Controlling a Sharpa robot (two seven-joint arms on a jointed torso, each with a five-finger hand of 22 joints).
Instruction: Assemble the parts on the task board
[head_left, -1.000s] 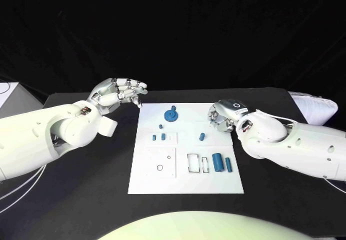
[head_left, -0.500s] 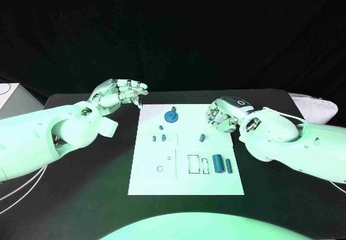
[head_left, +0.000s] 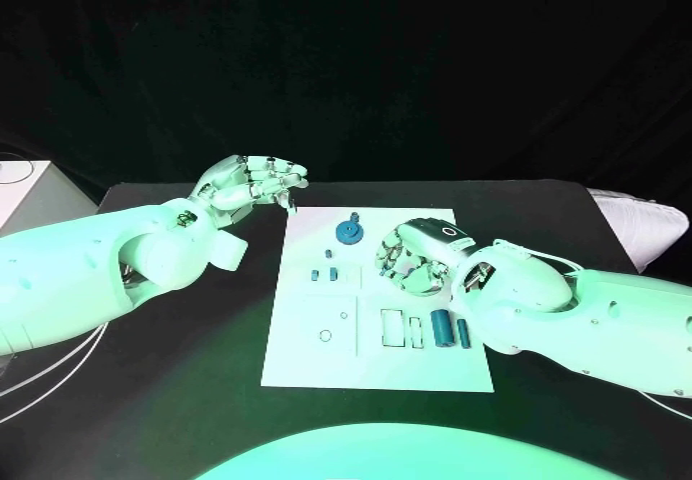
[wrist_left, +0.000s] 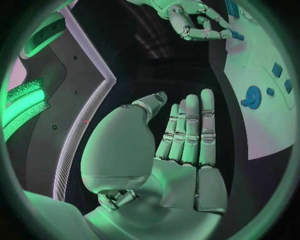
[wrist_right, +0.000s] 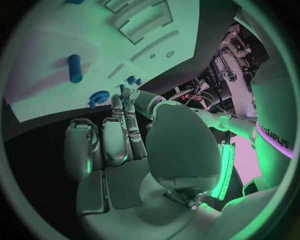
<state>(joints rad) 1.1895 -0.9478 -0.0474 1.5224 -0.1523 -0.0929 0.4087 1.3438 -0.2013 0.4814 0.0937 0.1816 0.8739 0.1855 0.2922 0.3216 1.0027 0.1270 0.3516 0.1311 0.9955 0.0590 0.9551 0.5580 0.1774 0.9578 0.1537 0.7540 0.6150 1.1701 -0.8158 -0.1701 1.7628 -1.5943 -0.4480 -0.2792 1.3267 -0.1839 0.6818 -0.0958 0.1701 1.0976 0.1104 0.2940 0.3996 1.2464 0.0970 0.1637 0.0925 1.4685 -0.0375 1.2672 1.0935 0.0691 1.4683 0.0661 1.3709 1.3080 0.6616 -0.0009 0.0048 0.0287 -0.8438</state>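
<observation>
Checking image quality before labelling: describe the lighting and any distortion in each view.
Head view: green-tinted light washes the white arms and the white rectangular task board; black table and backdrop stay dark; edges straight. Left wrist view: fisheye bends the board's edge; green glow on the silver many-fingered left hand. Right wrist view: same curving, with green and pinkish light around the silver right hand.

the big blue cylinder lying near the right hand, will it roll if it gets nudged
Probably, yes. The big blue cylinder lies on its side on the flat white board, so a sideways nudge would likely set it rolling; a push along its length should only slide it. It looks solid and stiff, so it shouldn't bend. Its smooth, round surface may slip in a light pinch.
</observation>
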